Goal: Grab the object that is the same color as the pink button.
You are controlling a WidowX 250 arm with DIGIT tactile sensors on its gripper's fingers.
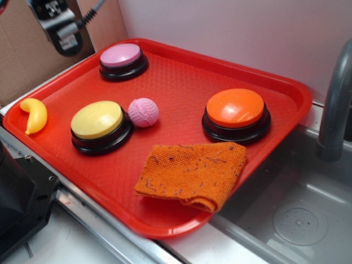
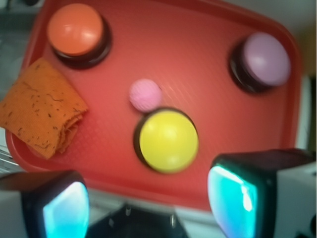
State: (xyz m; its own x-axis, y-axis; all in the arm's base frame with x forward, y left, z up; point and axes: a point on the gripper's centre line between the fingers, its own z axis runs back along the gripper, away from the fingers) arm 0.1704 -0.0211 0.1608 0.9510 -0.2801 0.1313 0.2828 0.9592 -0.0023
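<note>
Closest to the lens in the wrist view are the two fingers [image 2: 233, 191] of the gripper [image 2: 148, 198], both glowing teal on the inner faces. They're spread wide with nothing between them, well above the tray and hanging over its near rim. In the exterior view the gripper [image 1: 66, 34] is only partly in frame at the top left, up off the tray's back corner.

The red tray [image 1: 181, 71] sits beside a metal sink [image 1: 300, 214] with a grey faucet [image 1: 335, 104] at the right edge. On the tray:

- the pink ball [image 1: 143, 112], dimpled like a golf ball, roughly mid-tray and just beside the yellow button [image 1: 100, 126], so close they look like they touch. From the wrist view the ball [image 2: 145, 94] sits right at that button's rim.
- the pink button [image 1: 122, 60], smooth mauve dome on a black base, back near the far left corner, well apart from the ball.
- an orange button [image 1: 236, 114] on the right side.
- a folded orange cloth [image 1: 192, 173] at the front, its lower fold reaching the tray's front rim.

Also a little yellow banana toy [image 1: 34, 114] lying on the tray's left rim.
</note>
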